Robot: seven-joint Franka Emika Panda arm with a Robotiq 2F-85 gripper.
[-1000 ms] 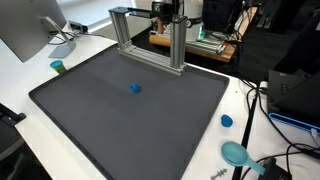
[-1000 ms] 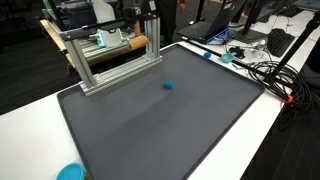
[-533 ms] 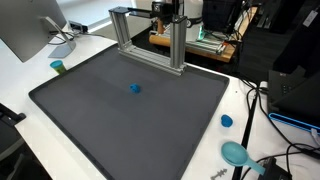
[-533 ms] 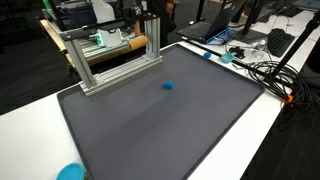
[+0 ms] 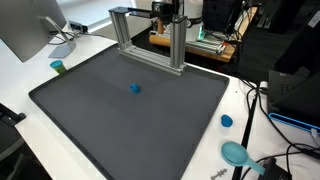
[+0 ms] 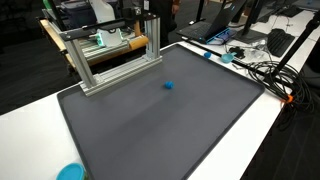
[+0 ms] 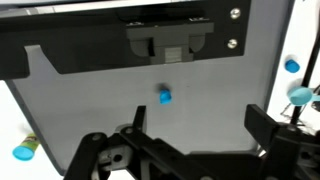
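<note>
The tool (image 7: 197, 116) shows only in the wrist view, where it comes in from the bottom edge with its two dark fingers (image 7: 262, 125) spread wide and nothing between them. The cube (image 7: 165, 96), small and blue, lies ahead of the fingers, a little toward the left one. It is apart from both fingers and touches neither. In both exterior views the cube (image 5: 135, 88) (image 6: 168, 85) sits alone on a dark grey mat (image 5: 120, 125) that covers most of the white table (image 5: 35, 72), toward the end of the mat where the frame stands. The bare mat around the cube is free of other things. The frame (image 5: 150, 38), an aluminium gantry of two posts and a crossbar, stands along the mat's far edge beyond the cube, near it but not touching. In the wrist view the frame fills the top as a dark band. The other things lie off the mat on the table's margin. A blue cap (image 5: 227, 121) lies just beside one mat edge, with a teal scoop (image 5: 236, 152) near it. A small green cup (image 5: 58, 67) stands by the opposite edge, below a monitor (image 5: 28, 30). Cables (image 5: 262, 100) trail over the table past the cap, well away from the cube. I cannot tell from the exterior views where the tool hangs.
</note>
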